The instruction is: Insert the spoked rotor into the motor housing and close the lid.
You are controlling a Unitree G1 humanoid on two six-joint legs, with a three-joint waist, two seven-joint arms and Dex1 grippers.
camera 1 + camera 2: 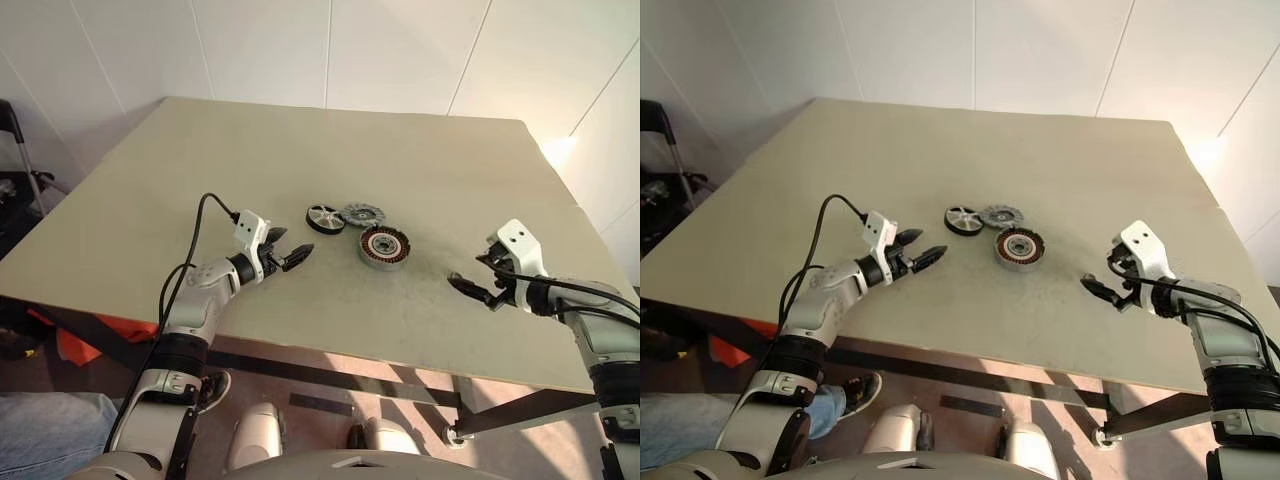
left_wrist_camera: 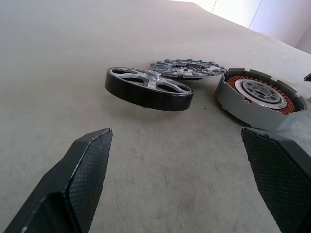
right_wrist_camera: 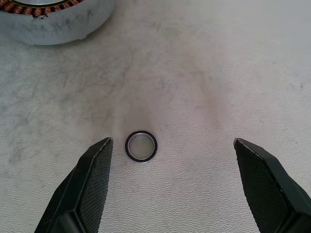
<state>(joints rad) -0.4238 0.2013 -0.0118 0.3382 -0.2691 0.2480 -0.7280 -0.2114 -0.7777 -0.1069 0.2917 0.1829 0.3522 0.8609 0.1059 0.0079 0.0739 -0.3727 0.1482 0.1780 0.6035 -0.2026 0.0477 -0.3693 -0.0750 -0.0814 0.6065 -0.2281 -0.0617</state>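
Three parts lie together in the middle of the table. The spoked rotor (image 1: 324, 219), black-rimmed with pale spokes, is on the left. The grey toothed lid (image 1: 363, 213) lies right beside it. The motor housing (image 1: 384, 246), silver with red-copper windings, sits just nearer and to the right. My left gripper (image 1: 285, 255) hovers open to the left of the rotor (image 2: 148, 89), pointing at it with nothing between its fingers. Well to the right of the housing, my right gripper (image 1: 470, 285) is open and angled down at the table, holding nothing.
A small black ring (image 3: 141, 146) lies on the table (image 1: 300, 140) between my right gripper's fingers, close to the left one. The housing's wall (image 3: 53, 22) lies beyond it. The table's front edge runs just below both arms. Walls close the far side.
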